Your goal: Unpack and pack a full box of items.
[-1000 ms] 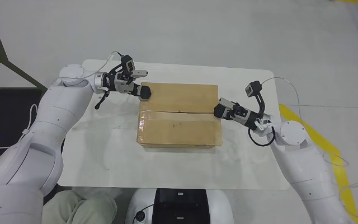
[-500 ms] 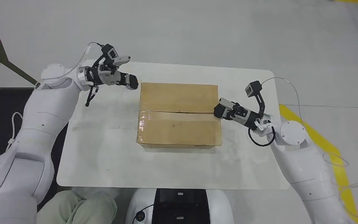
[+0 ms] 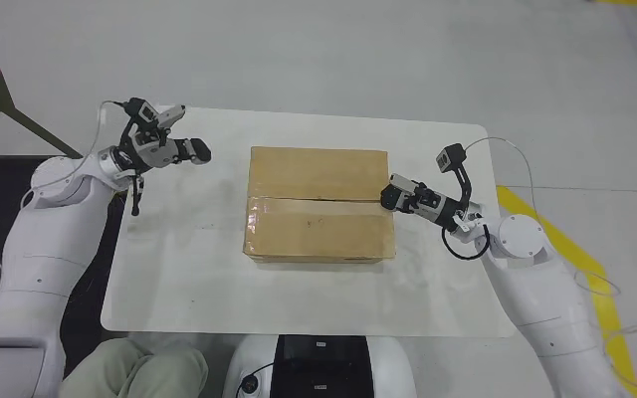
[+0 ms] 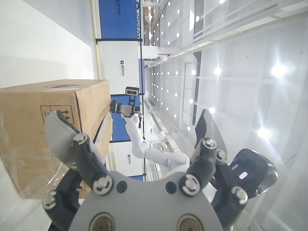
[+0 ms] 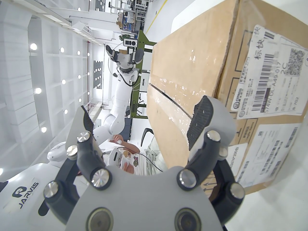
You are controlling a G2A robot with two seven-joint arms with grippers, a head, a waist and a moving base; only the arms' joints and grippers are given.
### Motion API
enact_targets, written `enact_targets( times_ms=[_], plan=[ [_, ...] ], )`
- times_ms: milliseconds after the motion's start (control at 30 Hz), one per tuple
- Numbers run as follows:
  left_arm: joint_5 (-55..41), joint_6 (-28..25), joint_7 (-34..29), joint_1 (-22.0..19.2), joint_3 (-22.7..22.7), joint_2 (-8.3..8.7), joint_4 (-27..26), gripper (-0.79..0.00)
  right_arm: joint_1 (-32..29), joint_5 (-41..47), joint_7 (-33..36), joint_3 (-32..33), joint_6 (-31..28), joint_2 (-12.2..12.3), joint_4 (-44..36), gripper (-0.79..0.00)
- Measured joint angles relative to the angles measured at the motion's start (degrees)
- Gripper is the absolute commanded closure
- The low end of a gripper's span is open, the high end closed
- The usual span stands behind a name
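A closed brown cardboard box (image 3: 318, 204) lies in the middle of the white table (image 3: 179, 279), its top flaps meeting at a taped seam (image 3: 318, 199). My left gripper (image 3: 195, 151) hovers open and empty near the table's back left corner, well apart from the box (image 4: 43, 121). In the left wrist view its fingers (image 4: 57, 126) spread wide around nothing. My right gripper (image 3: 389, 196) sits at the box's right end, level with the seam. It is open (image 5: 144, 118), one finger (image 5: 204, 116) over the top edge of the labelled end face (image 5: 269, 78).
Bare table lies to the left of the box and in front of it. A narrower strip runs along the right side, where my right arm rests. A green frame (image 3: 30, 129) stands off the table's left side.
My left gripper has drawn back from the box's back left corner towards the table's left edge. The right arm and the box have stayed still.
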Motion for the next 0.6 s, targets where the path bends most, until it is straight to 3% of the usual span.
enact_targets(
  times_ms=[167,267,600],
  plan=[
    [0.4,0.4,7.7,13.1,-9.8,1.46,-11.9,-0.785,0.0,0.0,0.0,0.0,0.0,0.0,0.0,-0.785],
    [0.8,0.6,10.6,17.7,-12.8,1.63,-15.8,-0.785,0.0,0.0,0.0,0.0,0.0,0.0,0.0,-0.785],
    [0.8,0.6,10.5,17.4,-12.6,1.62,-15.6,-0.785,0.0,0.0,0.0,0.0,0.0,0.0,0.0,-0.785]
  ],
)
